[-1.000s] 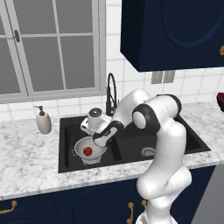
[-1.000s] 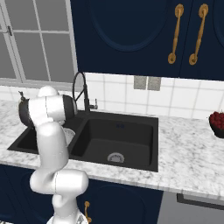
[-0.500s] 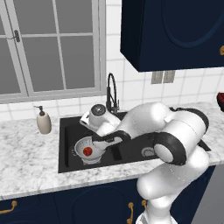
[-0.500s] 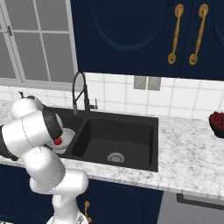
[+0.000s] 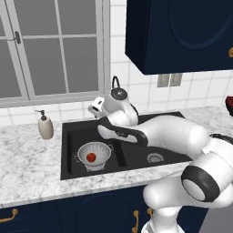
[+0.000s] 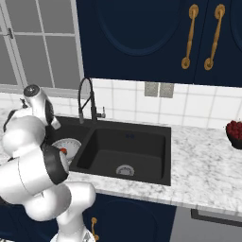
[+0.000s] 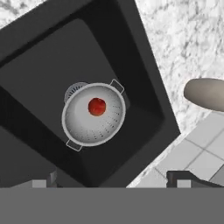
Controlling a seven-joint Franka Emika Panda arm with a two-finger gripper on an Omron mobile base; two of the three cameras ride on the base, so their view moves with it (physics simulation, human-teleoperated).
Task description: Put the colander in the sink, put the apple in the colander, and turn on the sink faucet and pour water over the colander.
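The silvery colander (image 5: 94,154) sits on the floor of the left basin of the black sink (image 5: 136,123), with the red apple (image 5: 91,157) inside it. In the hand view the colander (image 7: 94,114) lies straight below, the apple (image 7: 97,106) near its middle. My gripper (image 7: 111,183) hangs high above the colander, open and empty, its fingertips (image 7: 188,179) far apart. In the left base view my hand (image 5: 97,108) is up by the back of the sink. The black gooseneck faucet (image 6: 87,98) stands behind the divider, its lever (image 6: 102,112) to the right. No water shows.
A beige soap dispenser (image 5: 44,126) stands on the marble counter left of the sink, and shows in the hand view (image 7: 205,93) too. A bowl of red fruit (image 6: 234,132) sits at the far right. The right basin (image 6: 125,151) holds only its drain. A window and dark cabinets lie behind.
My hand has lifted from just over the colander to well above it, and the arm has swung forward and folded. The apple and colander have stayed put.
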